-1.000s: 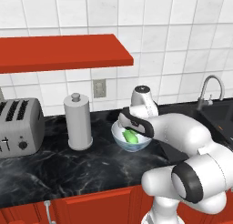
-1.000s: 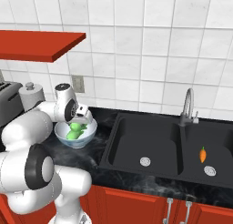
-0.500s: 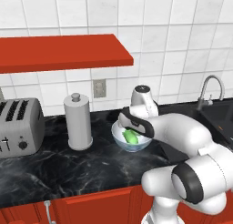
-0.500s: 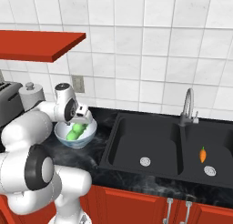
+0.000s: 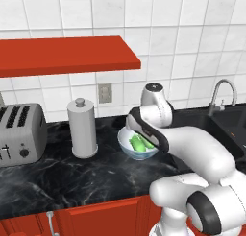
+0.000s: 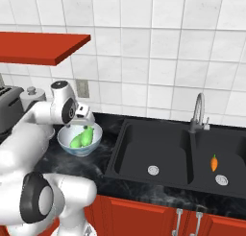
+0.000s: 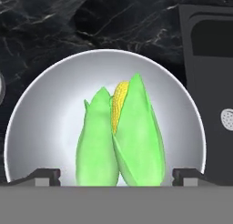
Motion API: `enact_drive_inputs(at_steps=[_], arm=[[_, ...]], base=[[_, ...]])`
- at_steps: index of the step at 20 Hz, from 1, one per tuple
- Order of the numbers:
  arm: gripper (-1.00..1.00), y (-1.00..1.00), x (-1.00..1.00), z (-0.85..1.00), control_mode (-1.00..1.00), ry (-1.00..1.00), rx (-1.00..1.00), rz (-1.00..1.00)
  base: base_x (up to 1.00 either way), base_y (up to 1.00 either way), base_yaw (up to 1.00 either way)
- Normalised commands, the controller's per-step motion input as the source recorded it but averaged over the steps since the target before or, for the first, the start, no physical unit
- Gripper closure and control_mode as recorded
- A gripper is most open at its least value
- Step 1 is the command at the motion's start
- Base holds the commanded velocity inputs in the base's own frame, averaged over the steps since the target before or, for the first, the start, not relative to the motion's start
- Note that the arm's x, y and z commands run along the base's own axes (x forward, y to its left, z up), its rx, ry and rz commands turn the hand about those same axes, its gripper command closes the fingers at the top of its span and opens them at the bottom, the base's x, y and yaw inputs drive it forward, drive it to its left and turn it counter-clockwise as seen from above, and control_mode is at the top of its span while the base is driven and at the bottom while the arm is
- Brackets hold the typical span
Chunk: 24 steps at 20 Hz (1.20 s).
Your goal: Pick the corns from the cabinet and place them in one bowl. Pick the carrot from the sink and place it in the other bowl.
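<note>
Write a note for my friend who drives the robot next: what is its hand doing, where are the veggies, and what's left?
Gripper: open, holding nothing, hanging right over the pale glassy bowl.
Corns: both lie side by side in that bowl on the counter, near the sink's left edge.
Carrot: lying in the sink's right basin, near the drain.
Cabinet shelf: I see no corn on it from below.
Done: the corn part.
Left: fetch the carrot and put it in the dark brown bowl, which I can't spot here.

White arm bent low, end effector (image 7: 116,175) pointing down, fingers spread wide
</note>
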Motion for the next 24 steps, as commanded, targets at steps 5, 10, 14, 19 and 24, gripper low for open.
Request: enact_drive_inputs(at_steps=[5,10,14,19,24], arm=[[-1.0,0.0,-0.72,0.09,-1.0,-0.15,0.0,0.0],[-1.0,0.0,-0.9,0.59,-1.0,-0.11,0.0,0.0],[-1.0,0.0,-0.86,0.77,-1.0,0.0,0.0,0.0],[-1.0,0.0,-0.86,0.75,-1.0,0.0,0.01,0.0],[-1.0,-0.05,-0.72,0.81,-1.0,0.06,0.02,0.0]], base=[[0.0,0.0,0.0],[0.0,0.0,0.0],[0.0,0.0,0.0],[0.0,0.0,0.0],[0.0,0.0,0.0]])
